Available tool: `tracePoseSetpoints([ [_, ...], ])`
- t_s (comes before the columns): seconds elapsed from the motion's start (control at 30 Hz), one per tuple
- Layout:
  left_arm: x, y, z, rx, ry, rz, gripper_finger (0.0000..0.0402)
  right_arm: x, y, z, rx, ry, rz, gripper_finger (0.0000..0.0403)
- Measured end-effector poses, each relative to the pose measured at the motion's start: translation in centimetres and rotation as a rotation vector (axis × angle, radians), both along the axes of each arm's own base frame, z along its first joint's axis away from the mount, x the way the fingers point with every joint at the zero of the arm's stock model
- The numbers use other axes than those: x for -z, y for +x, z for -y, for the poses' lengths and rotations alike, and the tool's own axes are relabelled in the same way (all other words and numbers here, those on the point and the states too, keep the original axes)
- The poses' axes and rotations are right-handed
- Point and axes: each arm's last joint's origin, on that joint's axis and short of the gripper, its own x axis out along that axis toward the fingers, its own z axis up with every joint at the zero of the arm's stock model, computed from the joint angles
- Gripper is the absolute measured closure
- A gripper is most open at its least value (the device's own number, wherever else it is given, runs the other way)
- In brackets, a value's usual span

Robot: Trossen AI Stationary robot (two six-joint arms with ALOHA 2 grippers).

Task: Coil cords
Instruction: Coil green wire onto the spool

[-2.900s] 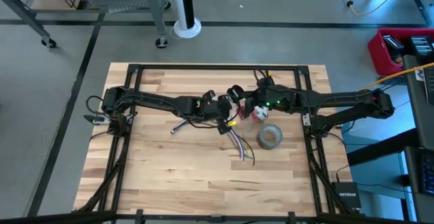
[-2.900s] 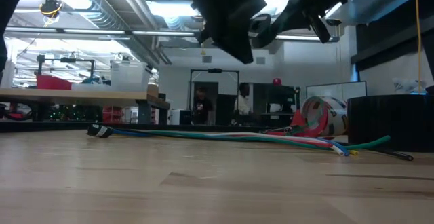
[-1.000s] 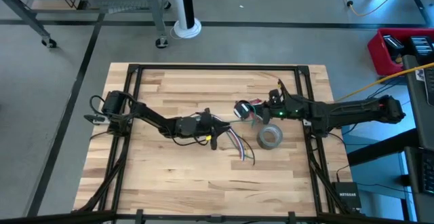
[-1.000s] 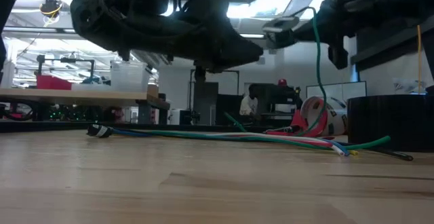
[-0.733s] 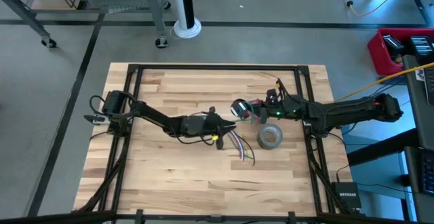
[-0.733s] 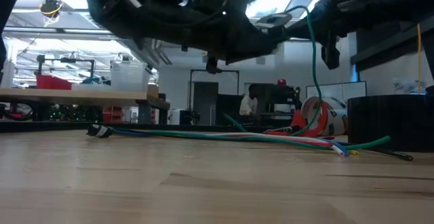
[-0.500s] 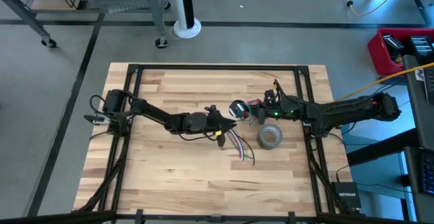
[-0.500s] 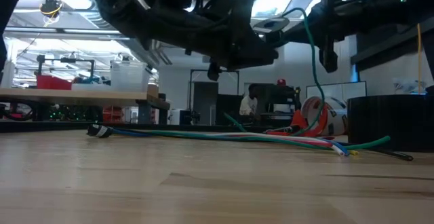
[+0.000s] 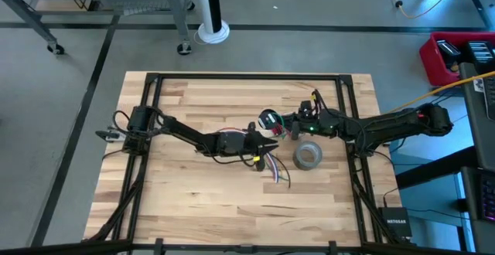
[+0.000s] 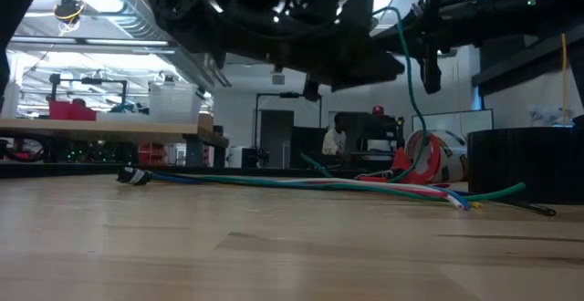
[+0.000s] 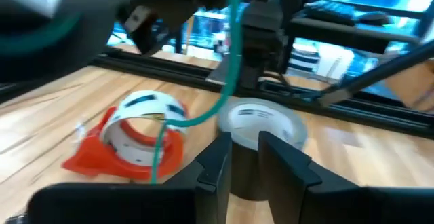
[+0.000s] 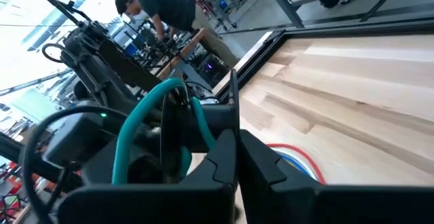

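While the green wire (image 10: 408,73) hangs in a loop above the bench (image 9: 193,201), its upper end sits in my right pincer (image 9: 272,120), whose fingers are pressed together on it; the right wrist view shows the teal strand (image 12: 146,119) arching just ahead of those fingers (image 12: 227,157). From there the wire drops down toward the red-and-white piece (image 10: 429,160) on the bench, as the low view shows.

The bundle of multicoloured strands (image 10: 301,182) lies flat on the bench, below both arms. In the high view its loose ends (image 9: 275,171) fan out toward the near edge, just beside the grey tape roll (image 9: 307,156).

My left pincer (image 9: 269,148) is near the bench centre, directly over the bundle and close beside the right pincer. Its fingers (image 11: 215,164) stand a narrow gap apart; in the left wrist view nothing shows between them. That view looks past them at the tape roll (image 11: 259,123) and the red-and-white piece (image 11: 135,139), with the green wire (image 11: 230,61) crossing in front.

A person (image 12: 163,13) stands in the room beyond the bench.
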Motion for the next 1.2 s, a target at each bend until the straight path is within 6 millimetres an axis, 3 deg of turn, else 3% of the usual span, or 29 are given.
tracePoseSetpoints([
  [0.23, 1.1, 1.1, -0.3, -0.083, 0.056, -0.024, 0.0334, -0.1, 0.0, 0.0, 0.0, 0.0, 0.007, 0.0396],
  [0.9, 0.2, 2.7, -0.5, -0.109, 0.108, 0.039, 0.0335, -0.2, 0.0, 0.0, -0.001, -0.002, 0.022, 0.0396],
  [1.1, 0.6, 2.6, -0.4, -0.135, 0.102, -0.009, 0.0386, -0.2, 0.0, 0.0, -0.002, -0.001, 0.024, 0.0396],
  [1.2, 1.0, 2.5, 0.0, -0.147, 0.103, -0.048, 0.0394, -0.2, 0.0, 0.0, -0.002, -0.001, 0.024, 0.0396],
])
